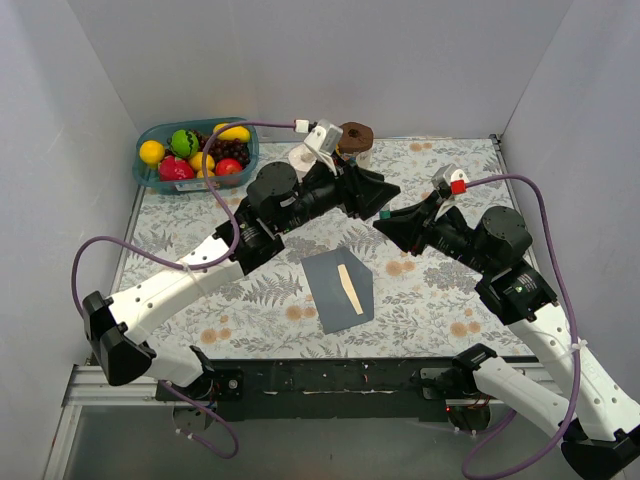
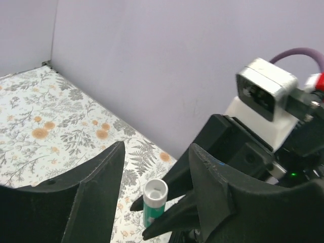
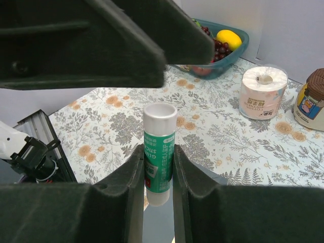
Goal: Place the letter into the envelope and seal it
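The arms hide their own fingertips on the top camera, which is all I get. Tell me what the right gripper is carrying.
Observer: The right gripper is shut on a green and white glue stick, held upright with its white end up.
Operator: Now give me the left gripper's jaws.
Observer: The left gripper is open. Its fingers stand above the stick's white top, and on its wrist camera there is a gap between the near finger and the stick.
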`<act>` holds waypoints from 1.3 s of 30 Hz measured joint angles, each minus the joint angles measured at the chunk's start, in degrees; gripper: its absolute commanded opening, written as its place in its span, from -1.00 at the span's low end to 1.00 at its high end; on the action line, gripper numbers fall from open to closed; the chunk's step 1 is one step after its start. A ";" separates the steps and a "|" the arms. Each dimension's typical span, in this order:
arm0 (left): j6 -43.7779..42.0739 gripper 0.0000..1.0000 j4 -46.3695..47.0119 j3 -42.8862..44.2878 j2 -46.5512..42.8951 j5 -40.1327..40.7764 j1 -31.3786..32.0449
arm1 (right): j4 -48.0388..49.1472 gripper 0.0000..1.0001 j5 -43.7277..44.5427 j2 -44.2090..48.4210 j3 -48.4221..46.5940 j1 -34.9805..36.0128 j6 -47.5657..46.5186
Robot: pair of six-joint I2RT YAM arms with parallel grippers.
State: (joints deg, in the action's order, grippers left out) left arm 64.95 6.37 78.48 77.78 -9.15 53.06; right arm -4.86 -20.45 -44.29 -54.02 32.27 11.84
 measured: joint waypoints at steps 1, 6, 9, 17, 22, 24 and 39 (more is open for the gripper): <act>0.02 0.11 -0.70 1.11 0.96 0.55 0.00 | -0.07 -0.97 0.07 -0.02 0.00 0.00 0.02; 0.20 0.12 -3.89 1.66 2.32 1.73 0.31 | -0.22 -0.97 0.39 -0.07 0.00 0.00 0.02; 0.07 0.12 -5.14 1.66 2.54 2.12 0.33 | -0.22 -0.97 0.46 -0.09 0.00 0.00 0.02; -0.20 -0.32 -5.57 1.68 2.58 1.42 0.44 | -0.24 -0.97 0.92 -0.33 0.00 0.00 0.04; -0.72 -0.08 -5.55 1.84 2.71 -0.81 0.44 | -0.35 -0.97 1.42 -0.35 0.00 0.00 0.20; -0.85 -0.05 -5.55 1.84 2.93 -1.42 0.55 | -0.35 -0.97 1.73 -0.33 0.00 0.00 0.20; -1.01 -1.00 -5.99 1.84 3.52 -2.67 0.61 | -0.37 -0.97 2.34 -0.31 0.00 0.00 0.28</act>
State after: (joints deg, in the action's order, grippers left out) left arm 63.94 0.38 80.31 81.30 -11.81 53.67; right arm -5.23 -18.11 -44.60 -54.02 32.27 12.12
